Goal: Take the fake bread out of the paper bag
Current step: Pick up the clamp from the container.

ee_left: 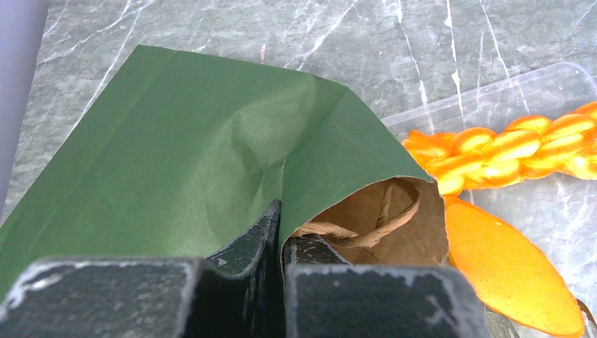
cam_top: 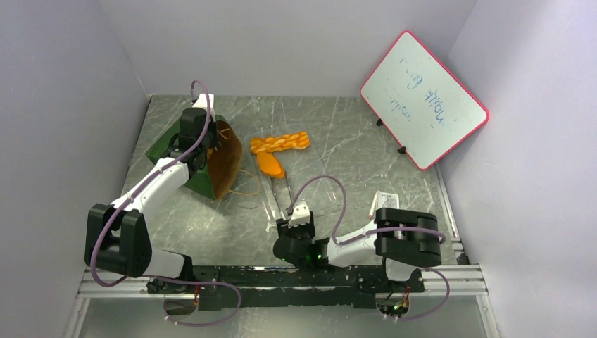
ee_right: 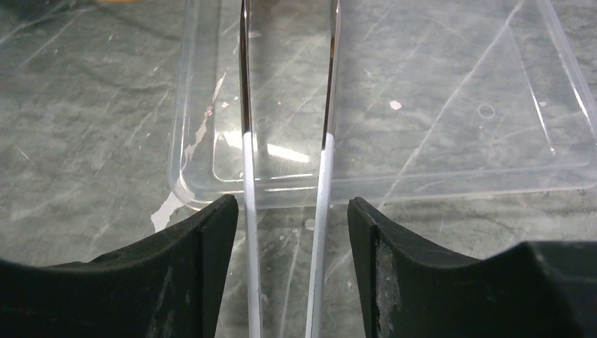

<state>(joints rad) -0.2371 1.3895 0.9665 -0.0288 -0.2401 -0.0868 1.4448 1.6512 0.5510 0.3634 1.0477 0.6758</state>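
Observation:
The dark green paper bag [cam_top: 202,178] lies tipped at the left, its brown mouth facing right. My left gripper [cam_top: 203,146] is shut on the bag's upper rim; in the left wrist view the rim [ee_left: 310,183] runs between the closed fingers. A loop handle [ee_left: 373,229] and a bit of something orange show inside the bag's mouth. A braided loaf [cam_top: 280,144] and an oval roll [cam_top: 270,165] lie outside, on a clear tray, and both show in the left wrist view [ee_left: 507,151] [ee_left: 503,271]. My right gripper [ee_right: 292,211] is open astride the metal tongs [ee_right: 244,141], with gaps on both sides.
The clear plastic tray [cam_top: 320,197] lies mid-table; its near edge shows in the right wrist view [ee_right: 422,176]. A red-framed whiteboard [cam_top: 424,98] leans at the back right. Grey walls close in three sides.

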